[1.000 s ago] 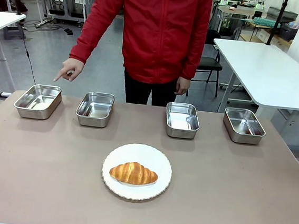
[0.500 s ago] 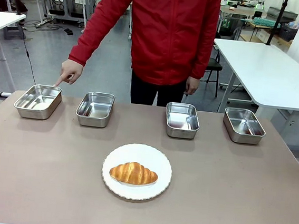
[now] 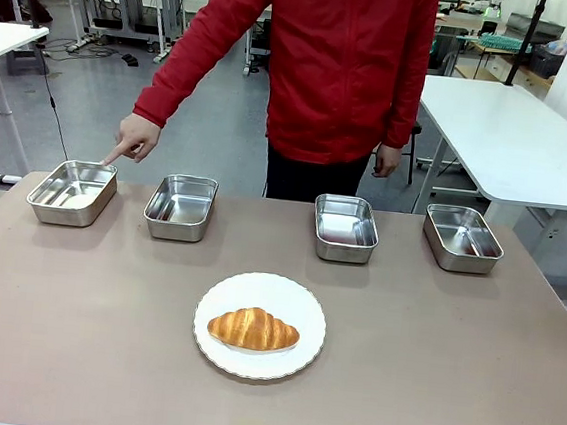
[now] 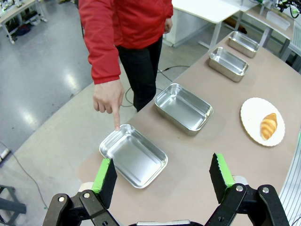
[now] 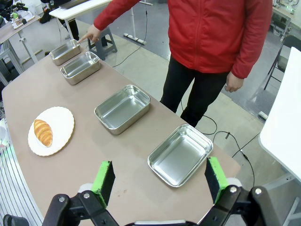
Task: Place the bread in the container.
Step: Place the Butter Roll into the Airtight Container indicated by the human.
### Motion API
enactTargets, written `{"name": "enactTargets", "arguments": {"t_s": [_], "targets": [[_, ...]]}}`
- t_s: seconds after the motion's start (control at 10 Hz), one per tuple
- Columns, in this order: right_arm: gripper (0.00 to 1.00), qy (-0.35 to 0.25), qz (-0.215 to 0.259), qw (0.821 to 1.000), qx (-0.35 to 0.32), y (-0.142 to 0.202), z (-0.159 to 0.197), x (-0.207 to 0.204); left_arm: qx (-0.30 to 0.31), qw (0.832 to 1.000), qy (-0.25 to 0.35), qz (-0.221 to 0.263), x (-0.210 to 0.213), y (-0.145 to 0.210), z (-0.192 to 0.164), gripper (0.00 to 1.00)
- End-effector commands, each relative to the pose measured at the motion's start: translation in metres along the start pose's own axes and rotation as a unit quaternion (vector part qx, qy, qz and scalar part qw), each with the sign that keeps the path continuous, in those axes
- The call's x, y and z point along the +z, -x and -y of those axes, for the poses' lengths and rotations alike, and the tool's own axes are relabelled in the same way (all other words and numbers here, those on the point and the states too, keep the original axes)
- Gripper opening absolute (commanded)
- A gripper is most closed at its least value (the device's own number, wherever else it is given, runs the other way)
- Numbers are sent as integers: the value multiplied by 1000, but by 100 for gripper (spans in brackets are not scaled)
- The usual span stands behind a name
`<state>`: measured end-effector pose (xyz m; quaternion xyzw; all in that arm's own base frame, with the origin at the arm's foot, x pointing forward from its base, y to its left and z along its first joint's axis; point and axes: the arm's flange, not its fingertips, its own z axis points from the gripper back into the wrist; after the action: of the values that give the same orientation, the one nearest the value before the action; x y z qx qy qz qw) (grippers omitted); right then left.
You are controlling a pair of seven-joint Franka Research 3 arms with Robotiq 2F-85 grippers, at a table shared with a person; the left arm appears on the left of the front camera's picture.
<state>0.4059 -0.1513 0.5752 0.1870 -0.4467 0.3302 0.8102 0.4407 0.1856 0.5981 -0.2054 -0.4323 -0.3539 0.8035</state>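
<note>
The bread (image 3: 253,328) is a golden-brown croissant lying on a round white plate (image 3: 217,295) near the table's front middle. It also shows in the left wrist view (image 4: 269,126) and in the right wrist view (image 5: 43,132). Several steel pans stand in a row at the far side. A person's hand (image 3: 135,136) points a finger at the far-left container (image 3: 72,192), with the fingertip at its rim (image 4: 134,155). My left gripper (image 4: 162,164) hangs open above that end of the table, and my right gripper (image 5: 159,170) hangs open above the other end. Both hold nothing.
Three more steel pans (image 3: 181,206) (image 3: 345,228) (image 3: 462,237) stand along the far edge. The person in a red jacket (image 3: 348,68) stands behind the table. The brown tabletop (image 3: 451,349) is bare around the plate. White tables stand beyond.
The person's body has shifted to the right. The pointing finger has come down to the far-left pan's rim and stays there. The bread and pans have not moved.
</note>
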Motion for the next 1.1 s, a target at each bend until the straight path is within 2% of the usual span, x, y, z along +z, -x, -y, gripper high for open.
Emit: {"name": "enactTargets", "arguments": {"t_s": [0.0, 0.5, 0.7, 1.0], "targets": [[100, -2, 6, 1000, 1, -1, 0, -1, 0, 1000, -1, 1, 1, 0, 1, 100], [100, -2, 6, 1000, 1, -1, 0, -1, 0, 1000, 0, 0, 0, 0, 0, 100], [100, -2, 6, 1000, 1, -1, 0, -1, -34, 998, 42, -19, -25, -30, 19, 100], [100, -2, 6, 1000, 1, -1, 0, -1, -78, 984, 136, -78, -100, -62, 70, 100]]}}
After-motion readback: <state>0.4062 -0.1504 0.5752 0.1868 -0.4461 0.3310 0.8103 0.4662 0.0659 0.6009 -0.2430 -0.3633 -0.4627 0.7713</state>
